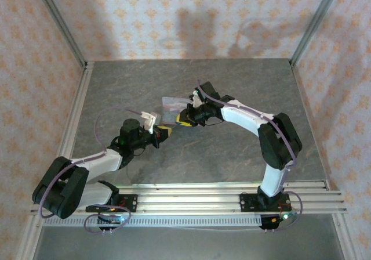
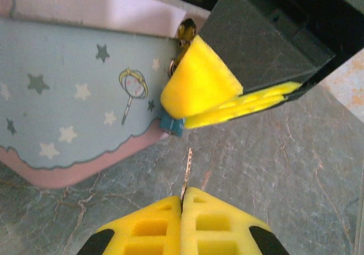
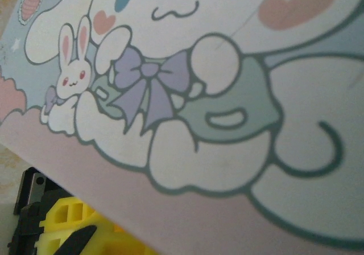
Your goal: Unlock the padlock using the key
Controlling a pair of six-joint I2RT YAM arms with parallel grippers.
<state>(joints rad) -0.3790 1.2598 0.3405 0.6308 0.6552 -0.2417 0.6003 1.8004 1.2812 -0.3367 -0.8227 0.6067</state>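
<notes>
My left gripper is shut on the thin metal key, whose blade sticks out past the yellow fingertips. The blade points toward the tiny teal padlock, with a short gap between them. The padlock hangs at the front corner of the pale-blue cartoon tin, below a gold-coloured latch. My right gripper comes in from the upper right, its yellow fingers closed around the padlock, so just a teal corner pokes out. From above, the left gripper and right gripper meet beside the tin.
The tin's lid, printed with a white cartoon dog and rabbit, lies close under the right wrist camera, with a yellow finger at the lower left. Grey marbled tabletop surrounds the tin; patterned walls enclose the table.
</notes>
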